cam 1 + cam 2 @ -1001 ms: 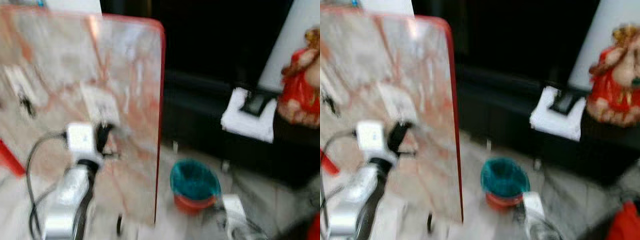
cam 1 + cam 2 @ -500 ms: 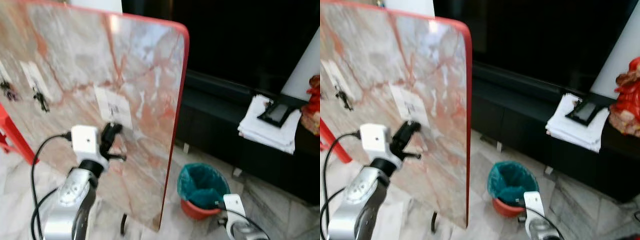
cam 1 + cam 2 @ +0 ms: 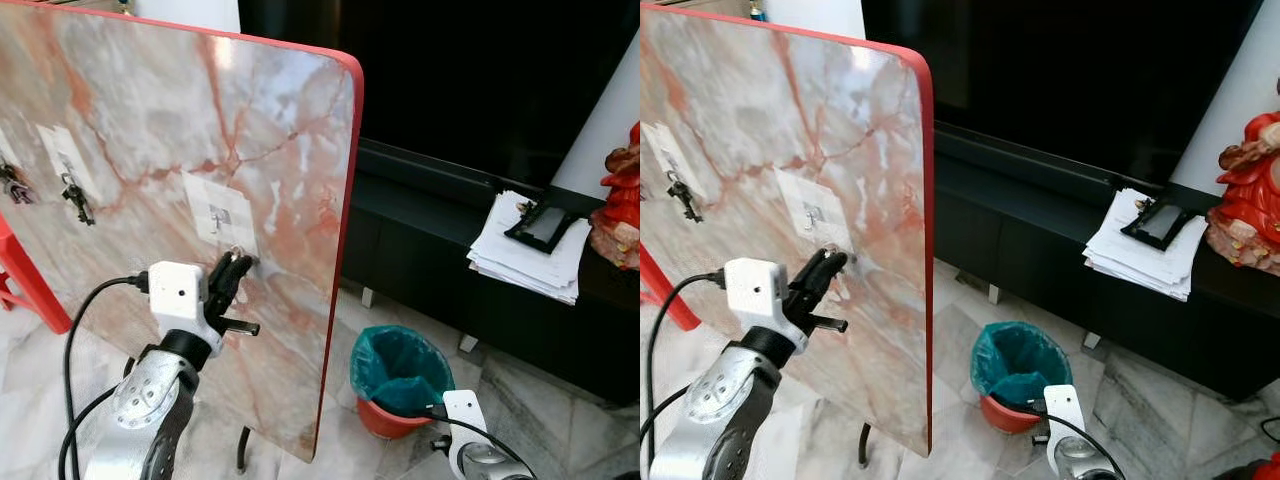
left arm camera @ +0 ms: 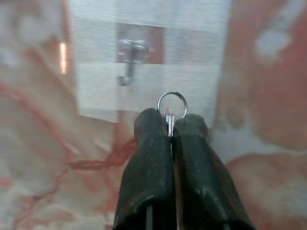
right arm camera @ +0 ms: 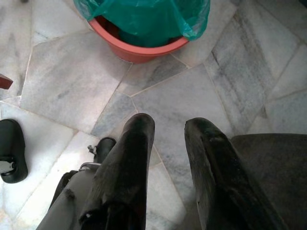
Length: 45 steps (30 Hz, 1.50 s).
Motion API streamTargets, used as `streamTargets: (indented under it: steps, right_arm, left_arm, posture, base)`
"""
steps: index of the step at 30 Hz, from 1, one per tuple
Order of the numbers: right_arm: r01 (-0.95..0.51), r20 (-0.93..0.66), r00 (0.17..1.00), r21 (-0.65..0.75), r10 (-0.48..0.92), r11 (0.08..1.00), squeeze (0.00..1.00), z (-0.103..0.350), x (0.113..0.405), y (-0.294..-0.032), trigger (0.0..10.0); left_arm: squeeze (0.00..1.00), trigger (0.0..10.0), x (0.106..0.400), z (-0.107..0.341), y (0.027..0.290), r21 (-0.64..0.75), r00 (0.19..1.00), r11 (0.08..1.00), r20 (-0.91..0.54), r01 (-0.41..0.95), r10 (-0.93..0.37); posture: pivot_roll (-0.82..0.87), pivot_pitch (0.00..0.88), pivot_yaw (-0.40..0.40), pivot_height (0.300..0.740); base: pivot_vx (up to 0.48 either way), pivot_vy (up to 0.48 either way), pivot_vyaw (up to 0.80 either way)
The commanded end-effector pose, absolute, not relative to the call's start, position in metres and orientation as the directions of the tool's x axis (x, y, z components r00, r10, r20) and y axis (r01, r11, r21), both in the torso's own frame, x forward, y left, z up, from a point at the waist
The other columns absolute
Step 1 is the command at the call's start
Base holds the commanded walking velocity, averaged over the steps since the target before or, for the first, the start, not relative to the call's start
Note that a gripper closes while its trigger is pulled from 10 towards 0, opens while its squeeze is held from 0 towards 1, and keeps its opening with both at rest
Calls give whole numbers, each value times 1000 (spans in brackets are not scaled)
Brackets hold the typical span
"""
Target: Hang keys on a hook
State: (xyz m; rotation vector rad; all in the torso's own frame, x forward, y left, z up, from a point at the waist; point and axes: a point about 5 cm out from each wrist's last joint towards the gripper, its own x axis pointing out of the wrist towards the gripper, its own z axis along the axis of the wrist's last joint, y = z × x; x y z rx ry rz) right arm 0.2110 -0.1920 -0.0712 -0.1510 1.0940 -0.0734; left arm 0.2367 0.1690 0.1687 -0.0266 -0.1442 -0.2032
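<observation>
A red-edged marble board (image 3: 150, 150) stands upright on a pale stone floor (image 5: 72, 81), filling the left of the frame. At its middle, a small metal hook (image 4: 128, 60) sits on a clear pad. Just below it the left pincer (image 4: 170, 125) is clamped on the keys (image 4: 171, 106), ring poking out, near the hook but apart. Other keys (image 3: 75, 195) hang at far left. Lower right, a red bin with green liner (image 3: 400, 375) stands beside the board's edge; the right pincer (image 5: 168, 127) hangs over the floor, fingers apart

Silver arms, black fingers
Left gripper (image 3: 232, 272) has rounded matte black fingers (image 4: 148, 158) behind a white boxy wrist camera (image 3: 178, 293), black cable (image 3: 70, 340) looping along the silver forearm
</observation>
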Motion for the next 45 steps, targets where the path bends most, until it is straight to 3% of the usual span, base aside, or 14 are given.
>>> streamTargets:
  steps: [1,16,45]
  right_arm:
    - [-28,-878,459,-165,-134,986,0,-70,213,-193,10000]
    - [-39,-878,459,-171,-134,984,0,-69,214,-194,10000]
    - [-39,-880,456,-170,-134,985,0,-70,213,-193,10000]
  left_arm:
    - [0,10000,231,175,174,-1,970,985,172,175,-172]
    - [0,10000,232,186,189,-28,971,996,227,86,-78]
    - [0,10000,245,179,182,-33,973,988,182,148,-140]
  posture:
    - [3,0,-52,734]
    - [8,0,-61,734]
    - [-1,0,-59,734]
  base:
    - [0,0,0]
    - [0,0,0]
    - [0,0,0]
